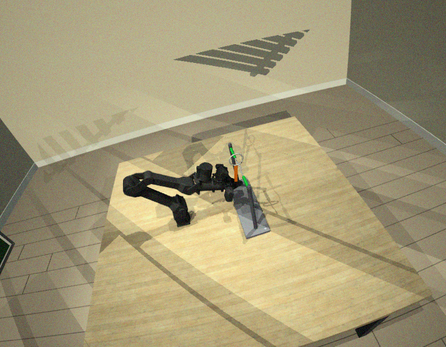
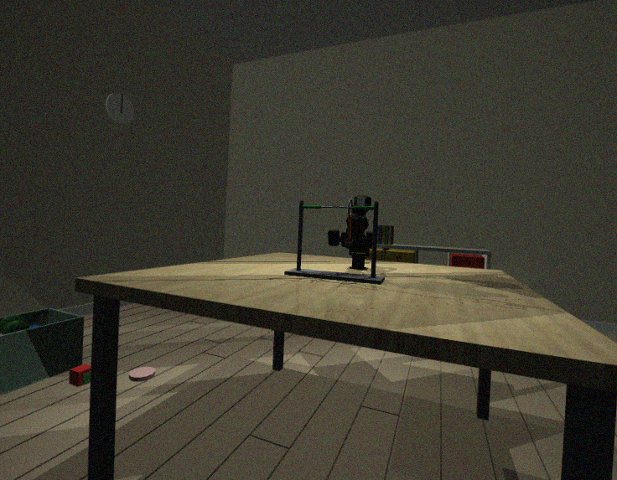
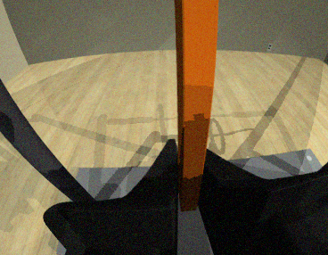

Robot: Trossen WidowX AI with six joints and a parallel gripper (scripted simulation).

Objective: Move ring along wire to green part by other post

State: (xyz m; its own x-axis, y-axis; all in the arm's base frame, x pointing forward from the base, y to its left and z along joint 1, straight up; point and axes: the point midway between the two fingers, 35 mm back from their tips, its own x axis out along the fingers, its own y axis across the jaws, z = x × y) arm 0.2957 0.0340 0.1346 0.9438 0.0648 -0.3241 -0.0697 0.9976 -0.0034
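Observation:
The ring [image 1: 236, 159] [image 2: 349, 205] is upright around the wire, by the inner end of the green part [image 1: 232, 152] [image 2: 365, 207] at the far post [image 1: 229, 145] [image 2: 375, 245]. Whether it touches the wire is too small to tell. Its orange handle [image 1: 236, 173] [image 2: 349, 225] [image 3: 198, 71] hangs below. My gripper [image 1: 236, 183] [image 3: 178, 144] is shut on the handle's lower part, below the wire. The other green part [image 1: 245, 180] [image 2: 312, 207] is by the near post [image 1: 252, 208] [image 2: 299, 240]. The thin grey wire [image 2: 334, 207] runs between the green parts.
Both posts stand on a grey base plate [image 1: 244, 217] [image 2: 330, 275] on the wooden table [image 1: 223, 277] [image 2: 228, 285]. The far post also shows close at the left in the wrist view [image 3: 38, 147]. The arm [image 1: 165, 181] reaches in from one side.

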